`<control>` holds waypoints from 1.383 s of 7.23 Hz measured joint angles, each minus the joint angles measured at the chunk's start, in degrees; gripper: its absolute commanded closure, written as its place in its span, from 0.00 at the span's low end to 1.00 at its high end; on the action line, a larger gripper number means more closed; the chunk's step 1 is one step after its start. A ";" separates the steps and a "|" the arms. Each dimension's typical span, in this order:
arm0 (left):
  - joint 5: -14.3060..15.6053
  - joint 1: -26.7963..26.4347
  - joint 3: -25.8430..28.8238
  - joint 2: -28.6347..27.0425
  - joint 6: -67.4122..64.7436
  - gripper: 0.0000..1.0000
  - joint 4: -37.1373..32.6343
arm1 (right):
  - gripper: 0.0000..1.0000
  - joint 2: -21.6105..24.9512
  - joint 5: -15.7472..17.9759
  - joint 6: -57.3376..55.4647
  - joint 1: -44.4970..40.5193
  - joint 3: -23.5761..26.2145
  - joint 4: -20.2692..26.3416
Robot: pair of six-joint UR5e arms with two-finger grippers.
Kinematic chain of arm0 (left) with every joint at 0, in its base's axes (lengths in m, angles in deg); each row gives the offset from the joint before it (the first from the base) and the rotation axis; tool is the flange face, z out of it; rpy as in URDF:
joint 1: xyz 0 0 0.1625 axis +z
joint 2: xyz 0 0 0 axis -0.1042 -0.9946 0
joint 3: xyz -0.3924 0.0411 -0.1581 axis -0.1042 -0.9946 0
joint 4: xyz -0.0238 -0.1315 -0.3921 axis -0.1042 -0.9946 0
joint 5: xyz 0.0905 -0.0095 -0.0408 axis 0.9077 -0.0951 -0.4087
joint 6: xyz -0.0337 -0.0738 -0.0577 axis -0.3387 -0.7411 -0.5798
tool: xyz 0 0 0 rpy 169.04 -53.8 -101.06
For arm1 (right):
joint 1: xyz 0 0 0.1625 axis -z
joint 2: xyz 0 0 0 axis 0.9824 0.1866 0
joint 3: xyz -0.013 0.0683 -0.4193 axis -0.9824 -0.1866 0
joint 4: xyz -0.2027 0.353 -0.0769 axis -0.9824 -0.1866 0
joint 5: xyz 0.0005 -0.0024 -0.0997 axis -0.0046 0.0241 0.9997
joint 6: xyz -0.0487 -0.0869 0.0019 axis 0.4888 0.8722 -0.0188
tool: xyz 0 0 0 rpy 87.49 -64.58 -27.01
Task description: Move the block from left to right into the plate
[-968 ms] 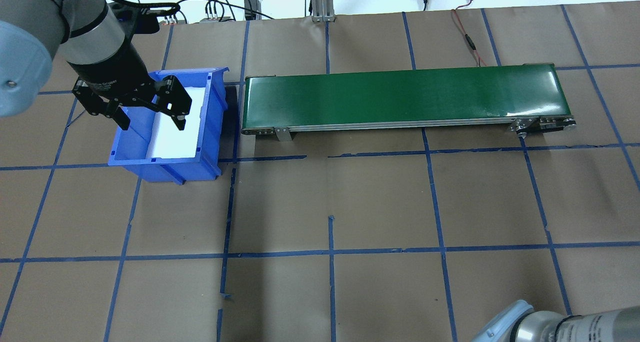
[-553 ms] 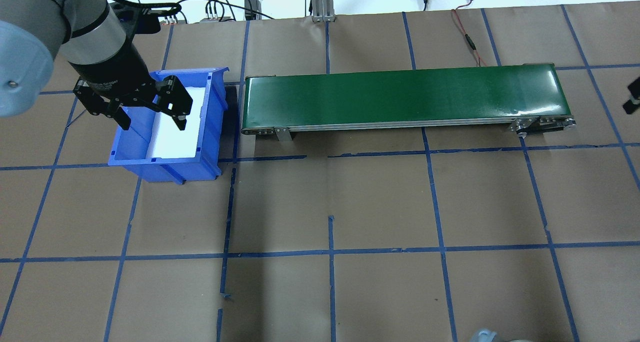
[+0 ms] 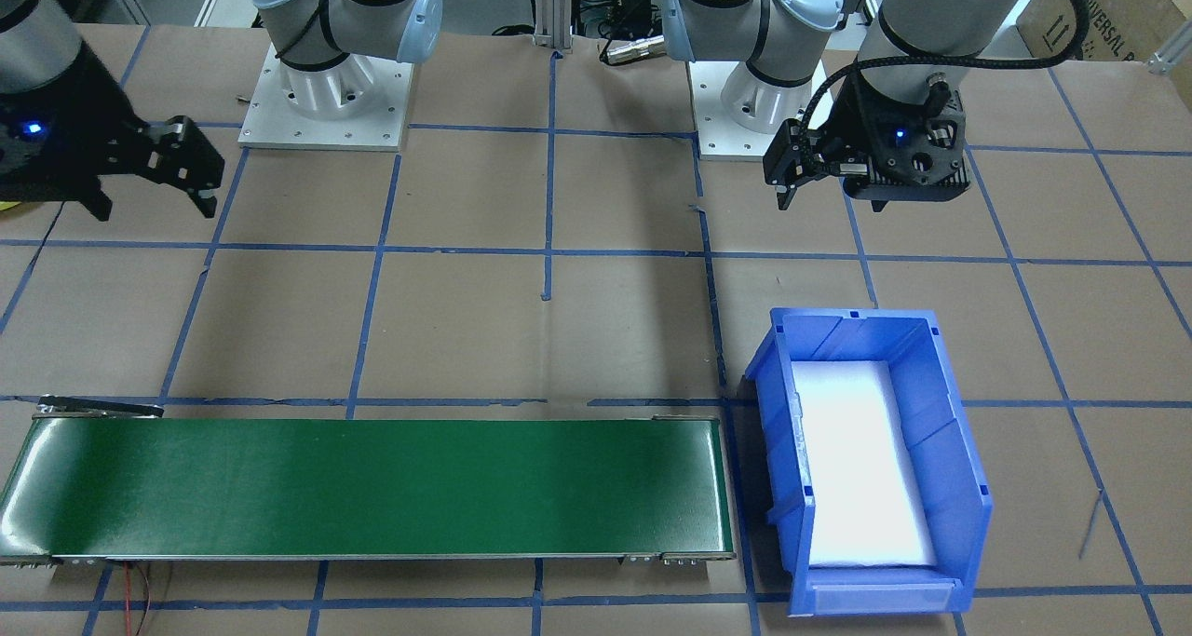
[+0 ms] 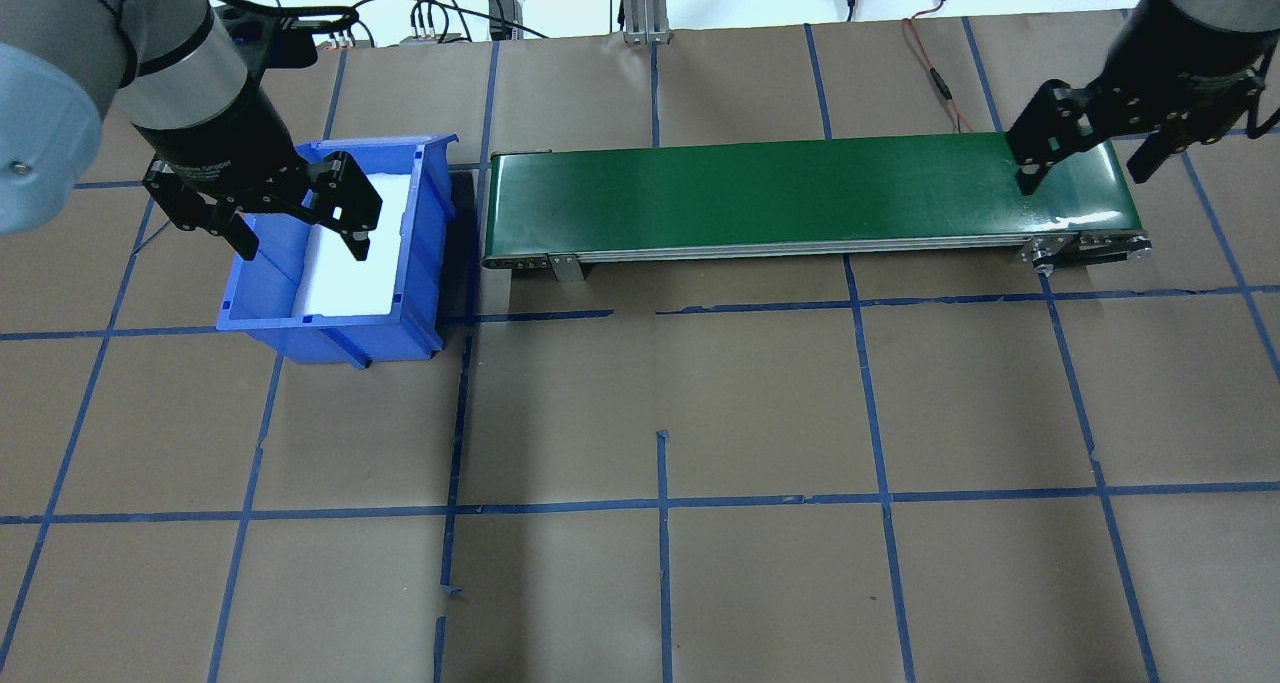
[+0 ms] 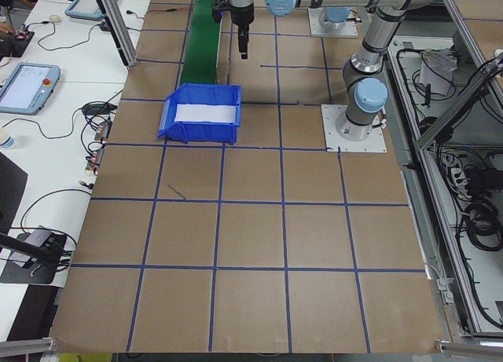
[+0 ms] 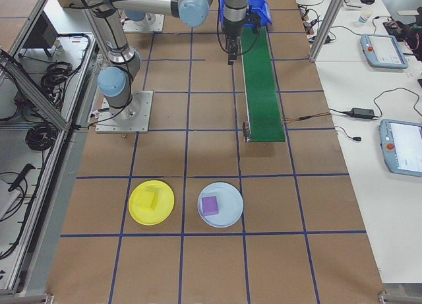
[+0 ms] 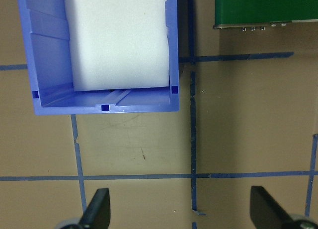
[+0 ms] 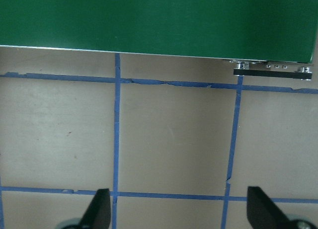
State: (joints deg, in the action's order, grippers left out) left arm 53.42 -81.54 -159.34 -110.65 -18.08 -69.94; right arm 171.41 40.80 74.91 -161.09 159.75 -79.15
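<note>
The yellow plate (image 6: 151,202) shows whole only in the exterior right view, on the table beyond the belt's end, with a yellow block (image 6: 146,200) lying on it. My left gripper (image 4: 300,225) hangs open and empty above the table beside the blue bin (image 4: 330,338); the left wrist view shows its fingers (image 7: 97,211) spread wide over bare table. My right gripper (image 4: 1082,176) is open and empty too, high over the table beside the right end of the green conveyor belt (image 4: 800,188). In the front-facing view the right gripper (image 3: 154,209) sits at the far left.
The blue bin (image 3: 959,459) holds only a white foam liner. The belt (image 3: 372,487) carries nothing. A light blue plate (image 6: 220,205) with a purple block (image 6: 210,205) sits beside the yellow plate. Blue tape lines grid the brown table.
My right arm has swung from the lower right corner up to the conveyor's right end. The left gripper has stayed in place, open over the table beside the bin.
</note>
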 measured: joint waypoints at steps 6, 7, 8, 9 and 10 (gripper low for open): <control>0.00 -0.04 -0.15 -0.10 -0.05 0.00 -0.13 | 0.01 0.42 -1.18 -19.83 -10.17 0.30 -3.33; 0.02 -0.08 -0.36 -0.11 -0.13 0.00 -0.12 | 0.01 0.41 -1.20 -19.95 -10.17 0.36 -3.59; 0.03 -0.09 -0.53 -0.11 -0.19 0.00 -0.07 | 0.01 0.41 -1.21 -19.99 -10.18 0.39 -3.70; 0.04 -0.10 -0.64 -0.05 -0.21 0.00 -0.05 | 0.01 0.42 -1.22 -19.99 -10.18 0.40 -3.74; 0.04 -0.10 -0.67 -0.01 -0.18 0.00 -0.04 | 0.01 0.46 -1.22 -20.00 -10.18 0.41 -3.75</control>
State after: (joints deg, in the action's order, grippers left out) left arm 53.46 -81.65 -160.01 -110.66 -18.26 -69.98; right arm 171.87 39.58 54.91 -171.27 160.16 -82.90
